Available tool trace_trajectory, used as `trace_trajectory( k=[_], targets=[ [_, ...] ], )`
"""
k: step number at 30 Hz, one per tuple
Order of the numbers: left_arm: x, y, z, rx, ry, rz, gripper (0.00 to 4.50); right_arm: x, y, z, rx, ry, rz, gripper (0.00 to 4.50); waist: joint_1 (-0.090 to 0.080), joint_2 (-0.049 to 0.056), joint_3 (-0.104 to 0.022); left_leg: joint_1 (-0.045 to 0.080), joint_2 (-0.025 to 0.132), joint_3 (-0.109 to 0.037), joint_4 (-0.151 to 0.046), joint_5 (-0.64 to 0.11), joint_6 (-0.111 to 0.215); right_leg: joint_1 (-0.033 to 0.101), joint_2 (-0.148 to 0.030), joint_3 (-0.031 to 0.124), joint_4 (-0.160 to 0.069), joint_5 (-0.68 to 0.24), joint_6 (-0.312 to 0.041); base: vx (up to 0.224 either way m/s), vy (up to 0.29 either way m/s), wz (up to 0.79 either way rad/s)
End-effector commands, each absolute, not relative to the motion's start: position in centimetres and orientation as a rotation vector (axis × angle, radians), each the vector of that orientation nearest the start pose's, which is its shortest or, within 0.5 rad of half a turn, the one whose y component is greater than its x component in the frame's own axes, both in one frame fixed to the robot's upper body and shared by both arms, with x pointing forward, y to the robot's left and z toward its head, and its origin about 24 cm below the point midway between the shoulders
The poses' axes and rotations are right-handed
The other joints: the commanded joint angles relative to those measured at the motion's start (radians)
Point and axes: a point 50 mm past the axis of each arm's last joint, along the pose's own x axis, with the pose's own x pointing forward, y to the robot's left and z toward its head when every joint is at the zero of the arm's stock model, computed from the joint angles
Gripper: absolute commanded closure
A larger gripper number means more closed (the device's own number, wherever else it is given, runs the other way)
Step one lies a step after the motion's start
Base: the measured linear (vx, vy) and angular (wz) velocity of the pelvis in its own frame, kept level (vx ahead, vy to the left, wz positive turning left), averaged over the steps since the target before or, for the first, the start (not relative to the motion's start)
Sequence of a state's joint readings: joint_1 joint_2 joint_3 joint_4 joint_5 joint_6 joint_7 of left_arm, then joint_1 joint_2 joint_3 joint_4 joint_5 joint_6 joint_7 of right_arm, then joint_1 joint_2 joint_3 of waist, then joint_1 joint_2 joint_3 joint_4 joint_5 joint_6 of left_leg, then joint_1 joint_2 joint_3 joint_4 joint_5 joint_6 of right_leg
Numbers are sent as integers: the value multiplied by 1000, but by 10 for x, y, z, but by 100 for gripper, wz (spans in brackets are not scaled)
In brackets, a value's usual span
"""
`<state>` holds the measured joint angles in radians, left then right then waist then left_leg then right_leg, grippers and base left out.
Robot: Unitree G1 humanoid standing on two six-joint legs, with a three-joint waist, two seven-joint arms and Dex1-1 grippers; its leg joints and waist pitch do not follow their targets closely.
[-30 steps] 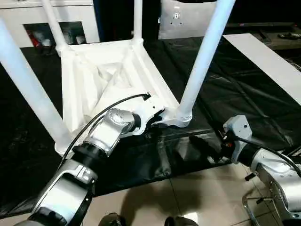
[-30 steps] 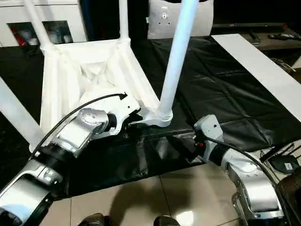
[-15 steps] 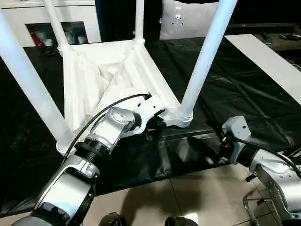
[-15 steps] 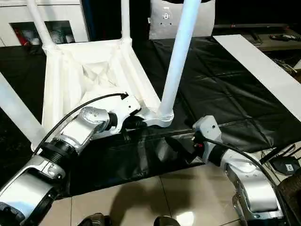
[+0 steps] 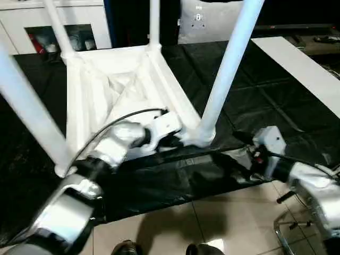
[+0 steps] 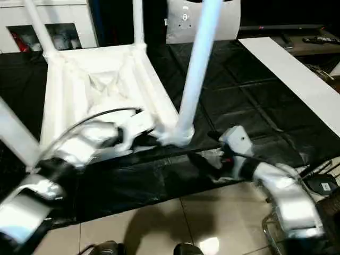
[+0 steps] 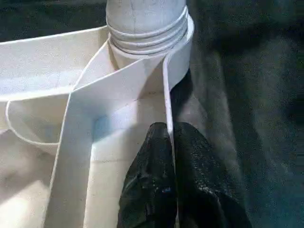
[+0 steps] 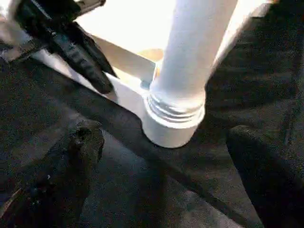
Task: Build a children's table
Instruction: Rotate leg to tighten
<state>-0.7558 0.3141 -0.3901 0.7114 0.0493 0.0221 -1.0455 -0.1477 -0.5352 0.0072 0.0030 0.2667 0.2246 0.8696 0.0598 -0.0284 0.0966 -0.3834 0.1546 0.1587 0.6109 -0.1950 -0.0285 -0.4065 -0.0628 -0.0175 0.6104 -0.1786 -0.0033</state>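
The white children's table (image 5: pixel 122 85) lies upside down on a black sheet, ribbed underside up, with its tubular legs standing in the corner sockets. My left gripper (image 7: pixel 169 130) is shut on the table's thin rim wall (image 7: pixel 167 90), just beside the near-right socket (image 8: pixel 173 123). It also appears at the table's near edge (image 5: pixel 178 139). My right gripper (image 8: pixel 164 133) is open, one finger (image 8: pixel 80 142) on each side of the near-right leg's (image 5: pixel 226 64) base, apart from it. It hangs low over the sheet, right of that corner (image 5: pixel 241 146).
A white cabinet with dark glass compartments (image 5: pixel 32 21) stands at the back left. The black sheet (image 5: pixel 276 95) covers the work table under the children's table, and a long white board (image 5: pixel 303 69) lies along its right side. Pale tiles (image 5: pixel 212 223) show in front.
My right gripper is still near the near-right leg's base. The left gripper stays on the rim. The camera has shifted a little.
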Motion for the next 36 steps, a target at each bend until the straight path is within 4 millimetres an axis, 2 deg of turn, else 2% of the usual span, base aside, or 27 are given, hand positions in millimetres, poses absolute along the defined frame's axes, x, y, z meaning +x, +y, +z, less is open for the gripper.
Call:
trace_trajectory(
  k=[1,4,5,7,9,11,13,14,21,26,33,36],
  targets=[
    [335,94,78,600,300,-1392,445,264,-203,83,-212,180,926,0,5,-11,-78,16,69,-13,-75,-124,98,51,-86,33,-64,-132,-279,0,0,0],
    [325,99,73,623,336,-1486,445,266,-204,83,-196,190,1012,0,12,-10,-81,20,75,-10,-75,-124,98,53,-90,32,-58,-116,-298,0,0,0],
    [316,103,69,639,367,-1575,445,268,-202,83,-191,209,1103,0,13,-13,-82,21,76,-8,-75,-121,98,51,-88,31,-57,-113,-302,0,0,0],
    [315,103,69,641,372,-1586,449,269,-202,83,-190,212,1116,17,18,-10,-81,25,76,-3,-74,-116,100,47,-88,32,-56,-107,-307,0,0,0],
    [312,104,68,652,374,-1626,449,270,-198,83,-174,222,1183,17,29,-11,-84,30,76,1,-72,-114,105,45,-87,31,-54,-98,-312,0,0,0],
    [310,104,68,663,373,-1661,450,272,-192,83,-179,227,1259,45,33,-11,-86,29,77,3,-72,-112,106,45,-89,29,-51,-95,-315,0,0,0],
    [309,104,68,668,372,-1677,450,274,-189,81,-196,228,1293,58,36,-10,-85,31,78,5,-73,-117,100,42,-89,28,-52,-103,-313,0,0,0],
    [308,104,68,674,370,-1682,450,278,-187,81,-183,229,1317,58,36,-10,-87,28,78,4,-74,-121,96,45,-91,26,-52,-113,-312,0,0,0],
    [307,102,70,687,367,-1704,450,287,-179,76,-140,250,1380,137,48,-5,-90,26,78,5,-73,-126,78,46,-92,25,-50,-122,-312,0,0,0],
    [307,103,69,694,377,-1708,450,288,-173,71,-124,270,1435,174,56,-4,-95,25,77,6,-69,-95,87,48,-91,24,-42,-65,-323,0,0,0],
    [308,104,69,664,372,-1681,450,291,-173,72,-104,263,1441,230,57,-4,-96,24,77,6,-69,-103,81,48,-91,23,-43,-87,-321,0,0,0],
    [309,103,69,634,373,-1655,450,289,-172,72,-91,261,1451,241,57,-2,-97,25,77,6,-69,-101,80,48,-90,23,-42,-76,-324,0,0,0]
  ],
)
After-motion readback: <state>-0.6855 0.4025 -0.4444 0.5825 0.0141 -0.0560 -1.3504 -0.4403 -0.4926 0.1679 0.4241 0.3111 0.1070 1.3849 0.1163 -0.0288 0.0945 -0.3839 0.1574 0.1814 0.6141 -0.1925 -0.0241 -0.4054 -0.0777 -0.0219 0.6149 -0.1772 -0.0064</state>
